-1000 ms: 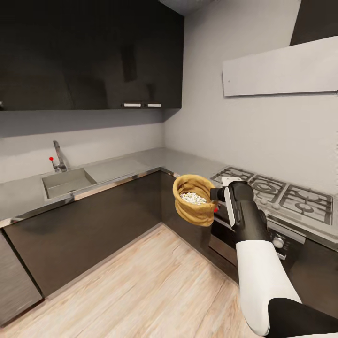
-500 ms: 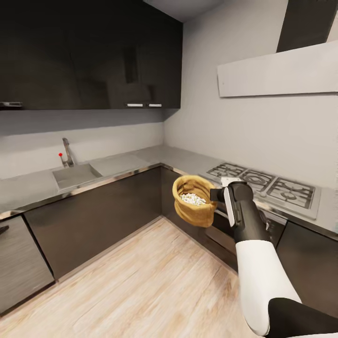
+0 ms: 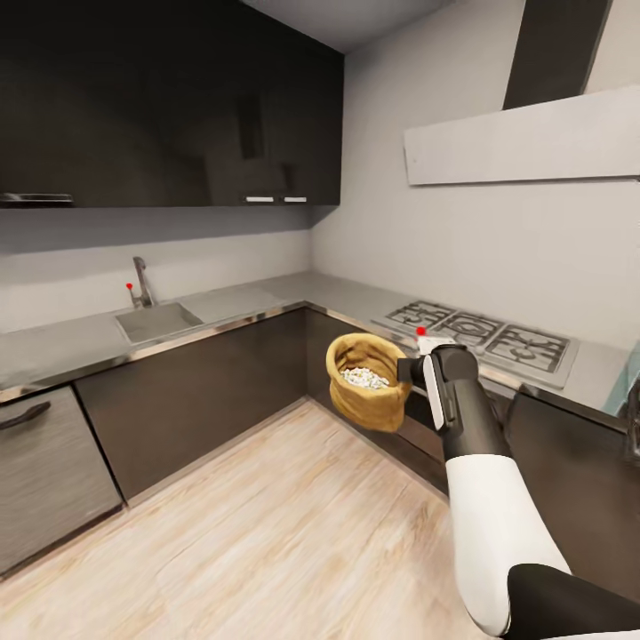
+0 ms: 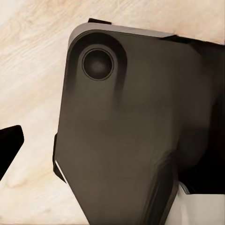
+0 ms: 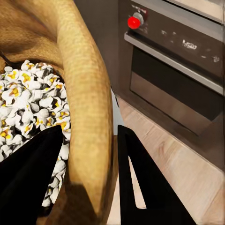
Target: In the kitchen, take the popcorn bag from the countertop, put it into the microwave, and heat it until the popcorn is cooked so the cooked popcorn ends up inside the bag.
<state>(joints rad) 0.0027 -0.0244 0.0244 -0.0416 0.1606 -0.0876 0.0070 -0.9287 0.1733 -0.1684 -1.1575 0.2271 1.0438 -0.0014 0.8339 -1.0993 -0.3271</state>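
Backing away has widened the head view over the last second: the sink (image 3: 158,321) and the gas hob (image 3: 480,339) now sit smaller and farther off, and a cabinet front with a dark handle (image 3: 25,415) has come in at the picture's left edge, while the arm and its load keep the same place before the camera. The right gripper (image 3: 411,368) is clamped on the rolled rim of the popcorn bag (image 3: 365,380), holding it upright in the air over the wooden floor (image 3: 267,551), in front of the countertop (image 3: 347,300) corner and clear of its steel edge. In the right wrist view one finger (image 5: 28,178) lies inside the sack on the popcorn (image 5: 33,108) and the other outside the tan wall, with the black oven (image 5: 183,70) and its red knob beyond. Whether the left gripper is open or closed cannot be told; the left wrist view shows a dark robot part (image 4: 126,131) over pale floor.
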